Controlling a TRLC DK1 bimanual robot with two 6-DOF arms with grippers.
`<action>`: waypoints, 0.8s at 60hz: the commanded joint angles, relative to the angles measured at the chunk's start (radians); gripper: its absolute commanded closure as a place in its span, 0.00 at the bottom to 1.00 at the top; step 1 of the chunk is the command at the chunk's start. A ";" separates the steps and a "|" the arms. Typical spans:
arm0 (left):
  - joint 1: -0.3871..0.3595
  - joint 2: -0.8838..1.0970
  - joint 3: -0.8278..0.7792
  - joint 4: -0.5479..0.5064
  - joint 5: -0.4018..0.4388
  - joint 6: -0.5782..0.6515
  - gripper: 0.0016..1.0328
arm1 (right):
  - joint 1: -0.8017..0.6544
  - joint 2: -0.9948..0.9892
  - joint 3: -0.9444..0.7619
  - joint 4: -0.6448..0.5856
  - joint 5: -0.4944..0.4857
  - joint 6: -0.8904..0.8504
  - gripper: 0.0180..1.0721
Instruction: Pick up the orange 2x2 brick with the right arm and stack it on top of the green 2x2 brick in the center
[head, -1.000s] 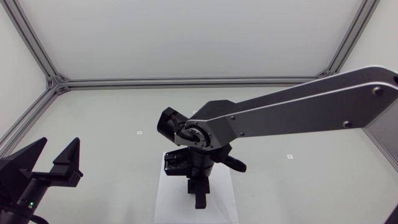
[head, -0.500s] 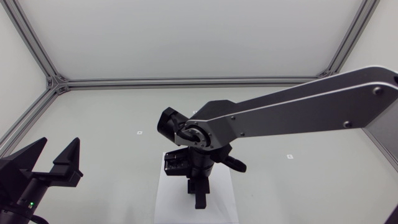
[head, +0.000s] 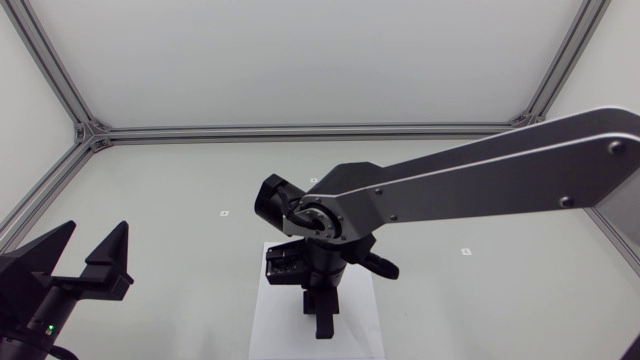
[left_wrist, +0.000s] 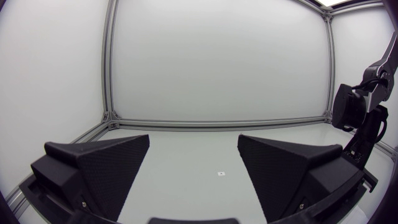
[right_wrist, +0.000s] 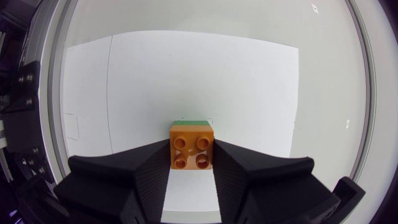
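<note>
In the right wrist view the orange 2x2 brick (right_wrist: 192, 148) sits squarely on the green 2x2 brick (right_wrist: 191, 122), of which only a thin far edge shows. My right gripper (right_wrist: 192, 155) is shut on the orange brick, one black finger pressed against each side. The stack stands on a white paper sheet (right_wrist: 186, 74). In the head view my right arm reaches to the table's middle and its gripper (head: 321, 322) points down, hiding both bricks. My left gripper (head: 90, 262) rests open at the front left, with nothing between its fingers (left_wrist: 99, 165).
The white sheet (head: 268, 325) lies at the front centre of the grey table. An aluminium frame (head: 300, 131) runs along the table's back and side edges. Small white markers (head: 224, 213) dot the surface.
My right arm's long link has dropped slightly and its gripper has edged a little lower over the sheet. The left arm has not moved.
</note>
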 joint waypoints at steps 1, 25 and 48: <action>0.002 -0.008 -0.041 -0.013 0.004 0.013 0.04 | 0.005 -0.004 -0.038 -0.007 -0.005 0.009 0.62; 0.004 -0.008 -0.041 -0.013 0.004 0.013 0.04 | 0.005 -0.024 -0.038 -0.005 -0.004 0.015 0.59; 0.004 -0.008 -0.041 -0.013 0.004 0.013 0.04 | 0.008 -0.033 -0.039 -0.004 -0.004 0.022 0.48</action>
